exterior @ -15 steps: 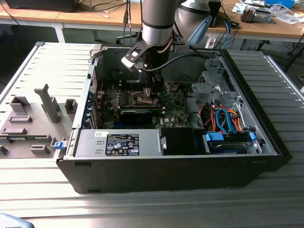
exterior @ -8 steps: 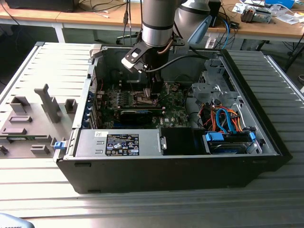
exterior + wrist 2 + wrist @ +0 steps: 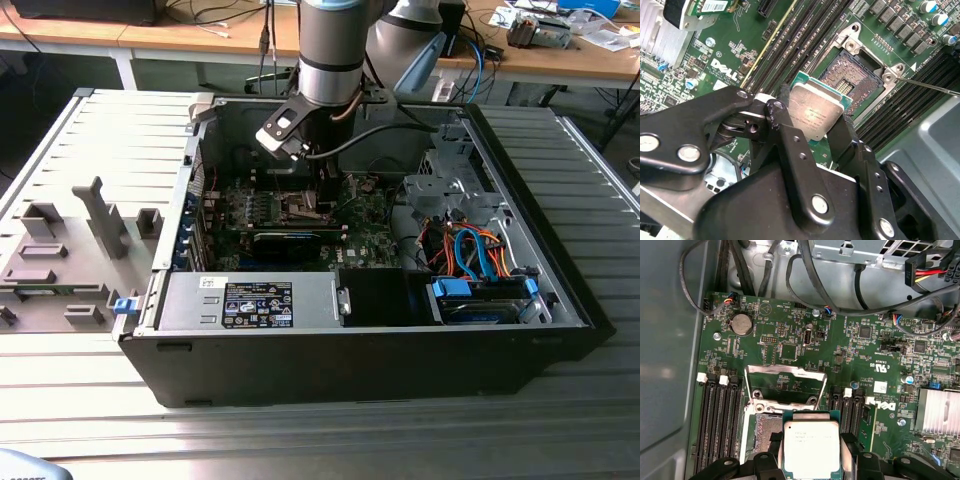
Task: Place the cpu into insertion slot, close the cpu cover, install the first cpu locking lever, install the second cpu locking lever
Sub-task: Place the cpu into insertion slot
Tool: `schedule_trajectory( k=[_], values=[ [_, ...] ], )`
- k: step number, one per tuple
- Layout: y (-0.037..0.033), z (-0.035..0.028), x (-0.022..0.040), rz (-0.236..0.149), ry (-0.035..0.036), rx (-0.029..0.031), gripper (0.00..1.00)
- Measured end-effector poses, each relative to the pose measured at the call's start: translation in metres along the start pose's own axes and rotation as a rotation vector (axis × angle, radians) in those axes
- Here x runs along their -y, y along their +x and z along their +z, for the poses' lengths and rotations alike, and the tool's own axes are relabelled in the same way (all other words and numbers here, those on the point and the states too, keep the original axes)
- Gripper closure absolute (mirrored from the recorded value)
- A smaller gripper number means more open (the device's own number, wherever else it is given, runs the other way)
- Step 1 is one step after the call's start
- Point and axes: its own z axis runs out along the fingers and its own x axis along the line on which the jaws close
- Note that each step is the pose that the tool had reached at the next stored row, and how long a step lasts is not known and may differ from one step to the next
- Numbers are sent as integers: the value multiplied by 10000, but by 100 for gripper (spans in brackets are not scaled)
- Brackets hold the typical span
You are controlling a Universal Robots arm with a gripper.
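2 fingers [image 3: 790, 145] pinch the cpu [image 3: 815, 114] between them, just over the open insertion slot [image 3: 852, 75].

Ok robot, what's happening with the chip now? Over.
Gripper shut on cpu. Cpu held above socket, not seated. Cover raised, socket bare.

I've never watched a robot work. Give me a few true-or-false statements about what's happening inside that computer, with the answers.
1. The gripper holds the cpu by its edges. True.
2. The cpu sits in the socket. False: the socket is bare, and the cpu is in the gripper.
3. The socket's cover is closed. False: it stands open.
4. The arm reaches into an open case. True.
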Motion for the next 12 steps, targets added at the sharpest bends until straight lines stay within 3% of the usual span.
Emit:
schedule_trajectory(
  k=[2, 4, 8, 10, 12],
  values=[
    [0, 4, 0, 0, 0, 0, 46],
    [3, 74, 0, 0, 0, -1, 46],
    [3, 77, 0, 0, 0, 0, 46],
    [5, 151, 0, 0, 1, 0, 46],
    [6, 153, 0, 0, 0, -1, 46]
  ],
)
